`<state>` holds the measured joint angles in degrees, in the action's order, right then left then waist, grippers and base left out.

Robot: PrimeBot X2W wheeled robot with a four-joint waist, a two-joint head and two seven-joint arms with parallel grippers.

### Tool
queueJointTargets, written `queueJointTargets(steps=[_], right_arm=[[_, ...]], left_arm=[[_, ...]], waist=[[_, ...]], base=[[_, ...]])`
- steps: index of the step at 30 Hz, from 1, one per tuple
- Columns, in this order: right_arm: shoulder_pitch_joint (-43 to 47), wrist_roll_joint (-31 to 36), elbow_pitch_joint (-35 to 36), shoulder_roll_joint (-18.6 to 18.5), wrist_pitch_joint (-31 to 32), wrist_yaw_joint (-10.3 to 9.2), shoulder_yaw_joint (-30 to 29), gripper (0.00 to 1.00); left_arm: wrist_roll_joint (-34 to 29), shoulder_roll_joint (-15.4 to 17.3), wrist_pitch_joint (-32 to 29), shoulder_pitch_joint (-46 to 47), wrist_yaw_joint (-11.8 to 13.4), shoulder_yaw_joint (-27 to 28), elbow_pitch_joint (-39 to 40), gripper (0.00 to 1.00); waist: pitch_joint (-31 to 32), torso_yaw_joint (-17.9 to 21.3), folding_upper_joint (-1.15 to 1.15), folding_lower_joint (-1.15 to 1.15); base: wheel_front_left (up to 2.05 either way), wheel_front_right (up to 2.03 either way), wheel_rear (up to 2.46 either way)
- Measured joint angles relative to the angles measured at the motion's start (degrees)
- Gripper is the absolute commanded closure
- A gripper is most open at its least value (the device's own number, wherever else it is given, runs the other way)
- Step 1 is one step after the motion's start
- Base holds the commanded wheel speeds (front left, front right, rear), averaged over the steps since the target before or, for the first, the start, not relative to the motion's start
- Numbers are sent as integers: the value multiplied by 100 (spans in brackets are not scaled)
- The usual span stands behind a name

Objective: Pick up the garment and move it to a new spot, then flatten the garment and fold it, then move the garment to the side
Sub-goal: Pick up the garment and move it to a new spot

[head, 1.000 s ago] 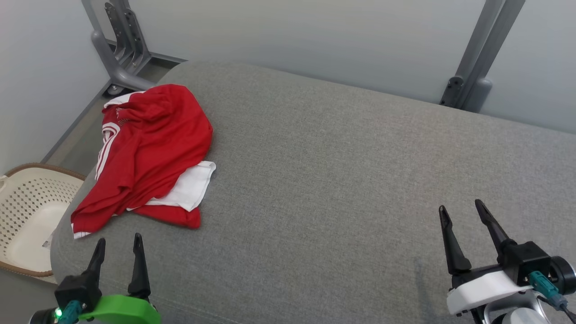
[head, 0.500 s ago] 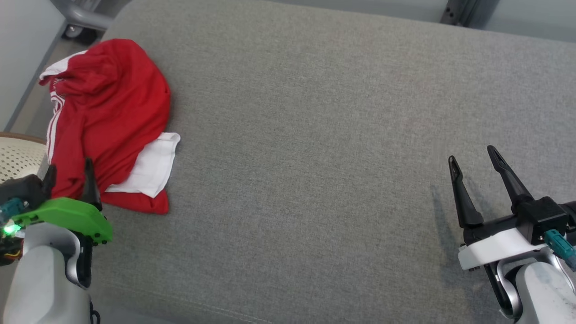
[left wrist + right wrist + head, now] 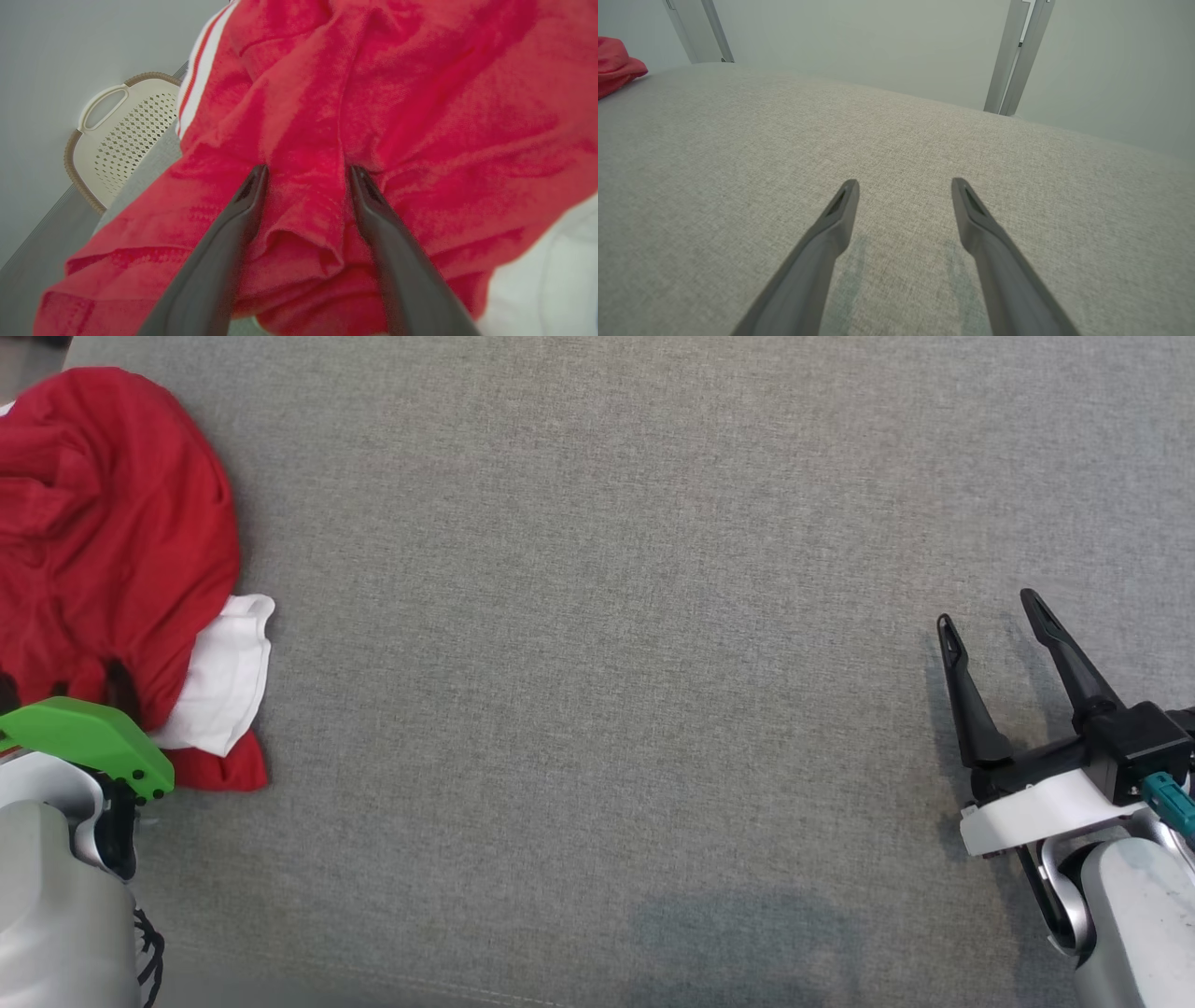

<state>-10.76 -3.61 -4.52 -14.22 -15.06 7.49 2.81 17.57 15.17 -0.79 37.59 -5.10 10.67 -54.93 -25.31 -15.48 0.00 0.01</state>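
The garment (image 3: 112,523), a crumpled red shirt with a white sleeve (image 3: 224,663) sticking out, lies at the far left of the grey cushion (image 3: 607,663). My left gripper (image 3: 61,683) rests on its near part. In the left wrist view the two fingers of the left gripper (image 3: 306,170) press into the red cloth (image 3: 420,93) with a raised fold between them, jaws still wide apart. My right gripper (image 3: 988,609) hovers open over bare cushion at the right, far from the shirt. The right gripper (image 3: 904,183) has nothing between its fingers; the garment (image 3: 616,65) shows at the far left there.
A cream perforated laundry basket (image 3: 126,130) stands on the floor beside the cushion's left end. Grey metal frame posts (image 3: 1017,56) rise behind the cushion against a pale wall. The cushion's front seam runs along the bottom of the head view.
The head camera has tilted down, shifting the whole picture. My left gripper has gone forward onto the garment and pushed its fingertips into the cloth. The right gripper has also moved down.
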Motion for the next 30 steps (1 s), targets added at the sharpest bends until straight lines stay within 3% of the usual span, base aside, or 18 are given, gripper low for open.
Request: queueJointTargets(steps=[1,2,9,15,24,30], right_arm=[[-1,0,-5,9,0,0,-4,0],[1,0,-18,21,0,0,-9,0],[208,-11,-120,204,0,0,-56,0],[374,-32,-186,452,0,0,-16,0],[608,-71,-232,766,0,0,-48,0],[669,-86,-237,893,0,0,-151,0]], left_arm=[[20,11,49,24,-10,8,-75,96],[20,16,93,45,-26,-4,-136,100],[19,120,449,56,-144,-162,-232,100],[41,358,523,56,-203,-359,357,100],[316,602,-160,-235,-224,-648,2357,100],[539,606,-884,-529,-222,-738,4185,100]], waist=[[-2,22,0,0],[9,30,0,0],[292,0,0,0],[715,-84,0,-1],[1303,-70,0,-1],[1431,193,0,-2]], base=[[0,0,0],[0,0,0],[0,0,0],[0,0,0],[0,0,0],[0,0,0]])
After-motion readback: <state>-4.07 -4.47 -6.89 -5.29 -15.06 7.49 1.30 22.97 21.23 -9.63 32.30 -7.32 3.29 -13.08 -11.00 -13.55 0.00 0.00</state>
